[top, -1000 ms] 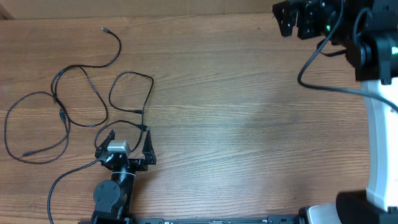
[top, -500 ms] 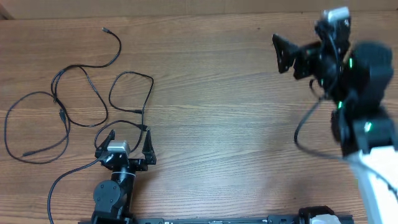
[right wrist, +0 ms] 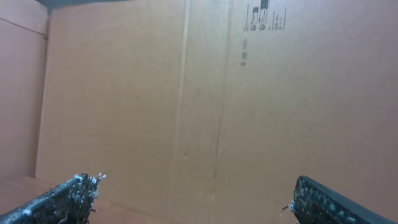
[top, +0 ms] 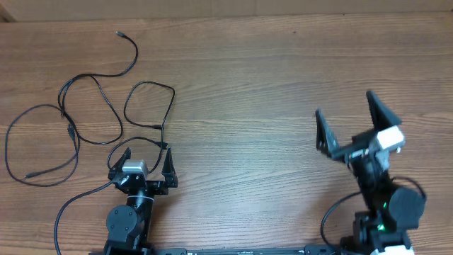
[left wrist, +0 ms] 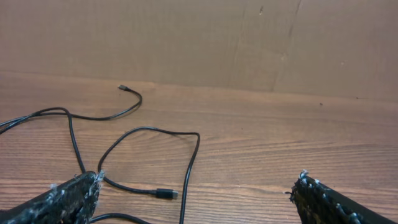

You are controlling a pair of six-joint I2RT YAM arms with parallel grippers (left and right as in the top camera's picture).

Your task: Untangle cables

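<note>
Nearest me, the left gripper (top: 146, 154) sits low over the wooden table (top: 248, 106) with its jaws spread wide and nothing between the pads. In the left wrist view, its two dark fingers (left wrist: 68, 196) frame a patch of wood crossed by black cords. A small plug end (left wrist: 163, 193) lies there, just ahead of them. One black strand runs down close by the left finger. It may be touching, but I cannot be sure from here.

On the other side, the right gripper (top: 343, 103) is raised and tilted upward, jaws also wide apart and empty. It is well away from any cord. Its own camera sees only its fingertips (right wrist: 62, 196) and the cardboard wall (right wrist: 155, 93) with some printed marks near the top.

Beyond the left gripper, the cables (top: 106, 76) spread over the left part of the table. They are thin black cords in loose loops that cross one another in several places. One rounded loop (left wrist: 149, 129) lies just ahead of the left fingers. A larger loop swings out toward the table's left edge, ending in a plug (top: 30, 174). Farthest off, a single strand curls up toward the wall and ends in a small tip (top: 117, 33), lying clear of the rest.
</note>
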